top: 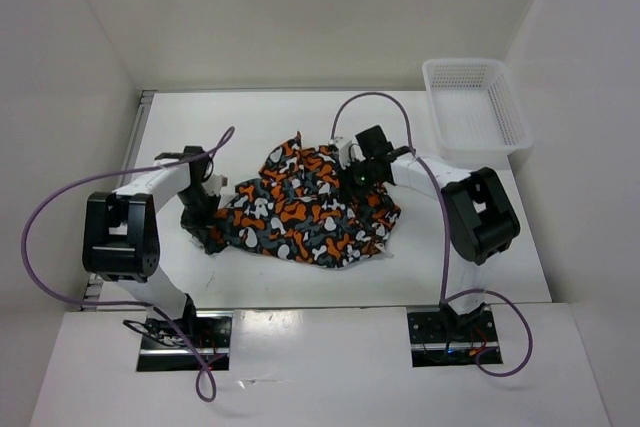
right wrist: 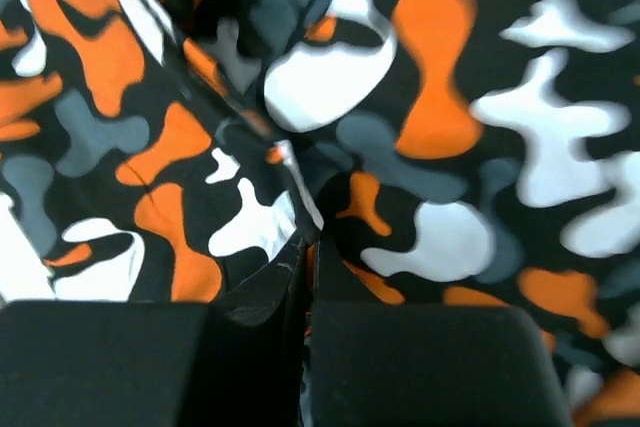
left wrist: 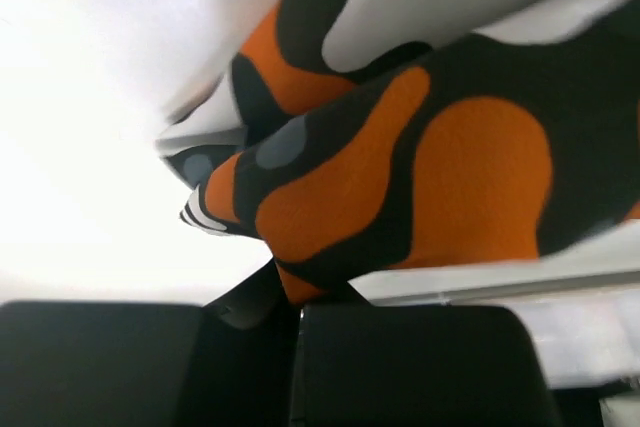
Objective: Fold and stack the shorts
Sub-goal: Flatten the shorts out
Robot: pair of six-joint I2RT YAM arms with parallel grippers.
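On table: one shorts, one basket.

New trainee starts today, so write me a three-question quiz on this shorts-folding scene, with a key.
1. True or false: the shorts lie inside the white basket.
2. Of the left hand and the right hand, which is shut on the shorts? A. left only B. right only C. both
3. Fill in: seen from the robot, the basket stands at the far ___ corner of the table.
Key: 1 false, they lie crumpled on the table, apart from the basket; 2 C; 3 right.
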